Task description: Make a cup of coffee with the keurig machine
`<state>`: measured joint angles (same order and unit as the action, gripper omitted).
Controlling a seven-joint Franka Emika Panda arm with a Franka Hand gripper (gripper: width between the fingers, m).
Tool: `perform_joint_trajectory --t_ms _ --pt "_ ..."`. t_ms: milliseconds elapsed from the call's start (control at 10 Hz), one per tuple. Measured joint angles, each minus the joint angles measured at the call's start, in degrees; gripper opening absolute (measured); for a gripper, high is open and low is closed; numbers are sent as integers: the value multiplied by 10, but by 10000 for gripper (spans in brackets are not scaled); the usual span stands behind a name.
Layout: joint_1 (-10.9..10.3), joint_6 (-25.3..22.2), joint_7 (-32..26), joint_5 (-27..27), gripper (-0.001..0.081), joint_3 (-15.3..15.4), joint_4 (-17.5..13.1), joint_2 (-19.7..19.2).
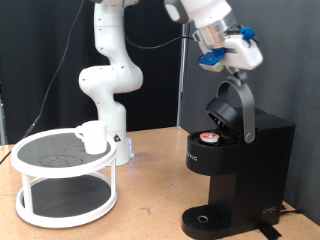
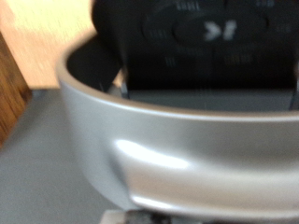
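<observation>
Gripper [image 1: 232, 66] is shut; it is seen at the raised lid [image 1: 232, 105] of the coffee maker [image 1: 235, 170], a pod [image 1: 208, 138] loaded. At nine o'clock, the cup [image 1: 93, 137] is seen on a rack [image 1: 64, 180]; hard, breakable, best taken by rim or handle.

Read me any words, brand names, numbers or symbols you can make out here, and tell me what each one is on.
Nothing can be read for certain.
Coffee machine, front panel: a short pale line of lettering, too small to read.
Its lid seen from the wrist view: a pale mark in the middle button and faint marks around it, too blurred to read.
White mug, pod and hand: no text visible.
</observation>
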<state>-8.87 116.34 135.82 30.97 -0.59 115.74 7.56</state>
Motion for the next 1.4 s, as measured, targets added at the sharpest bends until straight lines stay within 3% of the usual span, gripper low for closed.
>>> perform_joint_trajectory --t_ms 300,600,1400 --pt "26 -9 33 -85 0 -10 10 -4" --pt "41 -9 56 -126 0 -17 17 -26" --pt "60 79 38 -150 0 -32 36 -135"
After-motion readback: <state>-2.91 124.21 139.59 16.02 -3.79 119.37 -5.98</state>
